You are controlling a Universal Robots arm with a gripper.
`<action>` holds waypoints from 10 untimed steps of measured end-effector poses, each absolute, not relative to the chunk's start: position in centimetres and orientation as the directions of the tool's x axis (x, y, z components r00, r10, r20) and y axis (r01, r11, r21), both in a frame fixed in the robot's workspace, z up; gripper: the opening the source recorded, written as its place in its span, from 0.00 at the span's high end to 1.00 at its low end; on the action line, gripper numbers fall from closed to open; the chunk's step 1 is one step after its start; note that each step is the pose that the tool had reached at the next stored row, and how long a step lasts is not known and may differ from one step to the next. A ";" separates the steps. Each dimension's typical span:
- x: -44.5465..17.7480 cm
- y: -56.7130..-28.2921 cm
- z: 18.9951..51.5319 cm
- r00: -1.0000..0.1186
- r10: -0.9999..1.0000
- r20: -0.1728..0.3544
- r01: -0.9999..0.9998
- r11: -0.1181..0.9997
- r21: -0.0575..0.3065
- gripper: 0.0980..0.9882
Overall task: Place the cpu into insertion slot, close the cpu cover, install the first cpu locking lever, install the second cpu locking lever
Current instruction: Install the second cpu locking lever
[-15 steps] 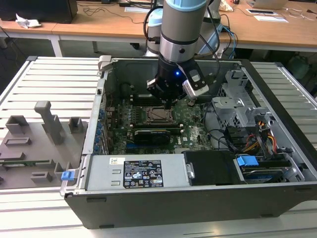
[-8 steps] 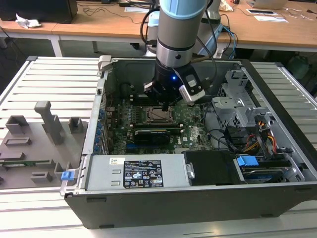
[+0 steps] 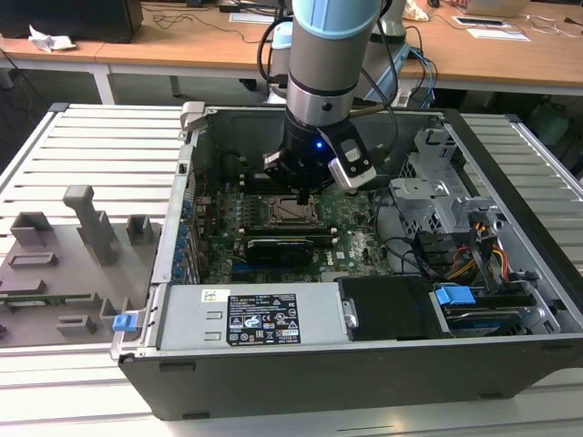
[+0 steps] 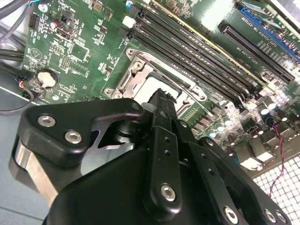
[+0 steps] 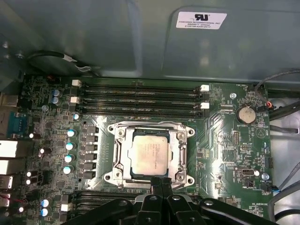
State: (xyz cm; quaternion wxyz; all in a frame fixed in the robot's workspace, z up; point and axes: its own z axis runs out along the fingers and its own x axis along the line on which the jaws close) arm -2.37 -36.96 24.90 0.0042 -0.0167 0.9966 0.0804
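Observation:
The cpu (image 5: 149, 152), a pale metal square, lies flat in the insertion slot (image 3: 293, 213) on the green board. The cpu cover (image 5: 120, 154), a silvery frame with a central window, is down around the chip; it also shows in the second wrist view, cover (image 4: 133, 75) framing the cpu (image 4: 152, 86). My gripper (image 5: 162, 181) hangs just over the socket's near edge with its two black fingers pressed together and nothing between them. In the exterior view the gripper (image 3: 304, 195) reaches down into the open computer case, right above the socket. Whether the locking levers are latched I cannot tell.
Long black memory slots (image 5: 140, 93) run beside the socket. A black expansion card (image 3: 287, 248) lies across the board, with the power supply (image 3: 260, 319) in front and a metal drive cage (image 3: 437, 187) with cables at the exterior view's right. A grey fixture tray (image 3: 64, 264) sits outside the case.

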 end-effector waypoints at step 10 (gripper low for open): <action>-2.4 -37.0 24.7 -0.999 -0.033 -0.011 -0.034 0.986 0.160 0.99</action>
